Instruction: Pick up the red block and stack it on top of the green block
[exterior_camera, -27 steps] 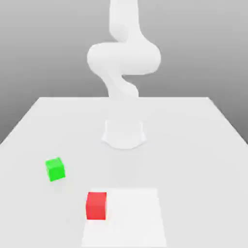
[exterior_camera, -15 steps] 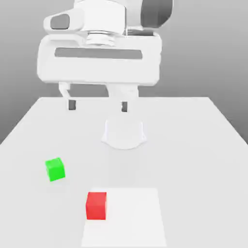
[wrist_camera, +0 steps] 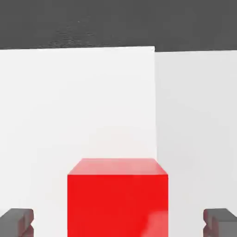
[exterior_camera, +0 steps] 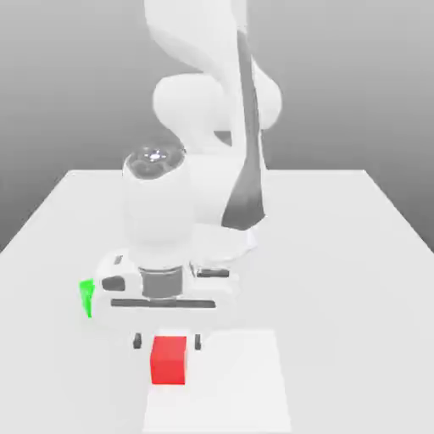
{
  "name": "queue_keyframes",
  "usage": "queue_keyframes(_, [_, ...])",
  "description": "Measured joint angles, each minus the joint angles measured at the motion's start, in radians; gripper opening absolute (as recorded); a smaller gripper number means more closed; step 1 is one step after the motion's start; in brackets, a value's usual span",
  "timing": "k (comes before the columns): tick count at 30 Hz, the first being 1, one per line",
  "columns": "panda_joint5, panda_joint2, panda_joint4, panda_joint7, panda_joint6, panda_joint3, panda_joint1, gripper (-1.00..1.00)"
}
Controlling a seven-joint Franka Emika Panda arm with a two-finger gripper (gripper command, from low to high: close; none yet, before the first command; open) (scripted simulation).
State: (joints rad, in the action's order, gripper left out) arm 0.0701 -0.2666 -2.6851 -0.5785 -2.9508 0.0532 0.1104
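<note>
The white arm (exterior_camera: 208, 102) bends down low in front of its base, its hand points straight down, and the gripper (exterior_camera: 167, 342) hangs with its two dark fingers (exterior_camera: 137, 342) spread wide apart, one on each side, touching nothing.

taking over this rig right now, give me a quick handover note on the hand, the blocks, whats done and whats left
Hand: open, pointing down, one finger on each side of the red block, not closed on it.
Red block: on the table, at the edge of the lighter square patch, near the front.
Green block: on the table toward the exterior view's left, mostly hidden behind the hand.
Done: hand lined up over the red block.
Left: close, lift, carry to the green block, set it on top, release.
</note>
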Motion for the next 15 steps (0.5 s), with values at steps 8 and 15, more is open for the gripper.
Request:
queue_keyframes(8, [-0.008, 0.022, -0.004, -0.006, 0.019, 0.002, 0.000, -1.00])
queue_keyframes(15, [-0.093, 0.246, -0.057, 0.020, 0.188, 0.048, 0.056, -1.00])
